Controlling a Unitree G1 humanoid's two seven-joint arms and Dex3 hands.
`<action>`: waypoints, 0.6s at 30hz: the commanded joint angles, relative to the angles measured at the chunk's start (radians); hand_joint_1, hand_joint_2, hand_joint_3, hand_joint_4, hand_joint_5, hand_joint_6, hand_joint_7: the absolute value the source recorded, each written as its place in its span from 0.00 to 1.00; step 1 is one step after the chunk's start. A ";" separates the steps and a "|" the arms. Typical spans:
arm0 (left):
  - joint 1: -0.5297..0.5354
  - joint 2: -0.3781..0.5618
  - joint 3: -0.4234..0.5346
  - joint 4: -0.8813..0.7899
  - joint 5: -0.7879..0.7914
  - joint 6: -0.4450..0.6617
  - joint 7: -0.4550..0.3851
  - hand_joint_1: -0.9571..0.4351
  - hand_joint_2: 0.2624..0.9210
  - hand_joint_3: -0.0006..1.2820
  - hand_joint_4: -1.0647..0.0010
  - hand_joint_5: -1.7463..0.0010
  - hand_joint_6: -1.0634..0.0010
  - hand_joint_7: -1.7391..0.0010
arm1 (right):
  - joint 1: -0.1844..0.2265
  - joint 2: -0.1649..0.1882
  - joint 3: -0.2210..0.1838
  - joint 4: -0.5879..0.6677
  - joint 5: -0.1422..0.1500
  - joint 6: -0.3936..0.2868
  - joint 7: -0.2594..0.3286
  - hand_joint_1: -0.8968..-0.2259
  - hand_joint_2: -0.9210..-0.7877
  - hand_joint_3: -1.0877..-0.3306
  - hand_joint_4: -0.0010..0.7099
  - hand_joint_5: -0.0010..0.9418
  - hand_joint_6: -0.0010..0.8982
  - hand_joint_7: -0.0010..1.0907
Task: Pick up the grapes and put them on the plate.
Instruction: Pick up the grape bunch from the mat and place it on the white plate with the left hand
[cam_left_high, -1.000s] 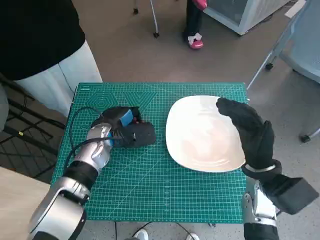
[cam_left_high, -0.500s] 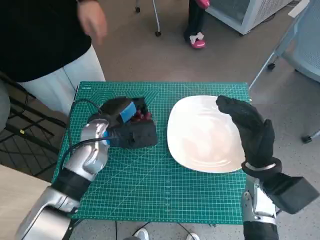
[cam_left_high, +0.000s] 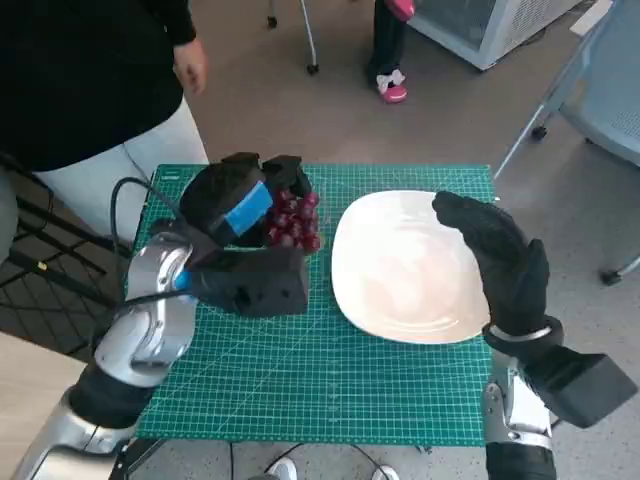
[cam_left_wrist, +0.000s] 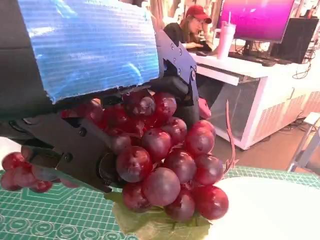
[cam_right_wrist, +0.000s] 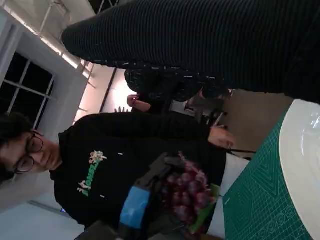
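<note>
**Grapes held above the bench, plate waiting to the right**

Seen from the head camera, going left to right: a person (cam_left_high: 90, 90) in a black top and pale trousers stands at the far left corner of the bench (cam_left_high: 300, 380), which is covered by a green cutting mat. Next comes the robot's left hand (cam_left_high: 235, 215), black with blue tape across its back, fingers closed around one bunch of dark red grapes (cam_left_high: 292, 218). The left wrist view shows the bunch hanging from the hand's grip, clear of the mat, with a green leaf beneath it. The grapes sit just beside the left rim of the plate, not yet over it.

To the right lies one white plate (cam_left_high: 400, 270), nothing on it. Over its right edge rests the right hand (cam_left_high: 505, 265) in a black knitted glove, fingers apart and holding nothing.

Count: one bunch of grapes, one plate, two robot hands, one person close by, and another person's feet in pink shoes (cam_left_high: 390, 80) on the floor beyond the bench.

What could go wrong, as a judgement: the bunch hangs loosely below the fingers, so a quick sideways swing could shake grapes off or pull the stem free. Letting go too early would drop the bunch on the mat short of the rim. The gloved hand sits over the plate's edge, so the bunch could bump it.
</note>
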 joint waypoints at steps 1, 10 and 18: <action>0.002 0.000 0.009 -0.013 0.013 0.005 -0.017 0.69 1.00 0.09 0.41 0.22 0.44 0.40 | 0.019 0.007 -0.005 0.010 0.007 0.003 -0.001 0.44 0.00 0.28 0.53 0.01 0.00 0.40; -0.038 -0.030 -0.010 0.039 0.026 -0.006 -0.022 0.69 1.00 0.10 0.42 0.23 0.46 0.36 | 0.029 0.007 -0.010 -0.004 0.006 0.003 -0.006 0.45 0.00 0.28 0.54 0.01 0.00 0.40; -0.140 -0.112 -0.046 0.160 0.014 -0.041 -0.014 0.69 1.00 0.15 0.52 0.23 0.51 0.26 | 0.047 0.002 -0.024 -0.023 0.012 0.003 -0.009 0.45 0.00 0.28 0.54 0.01 0.00 0.40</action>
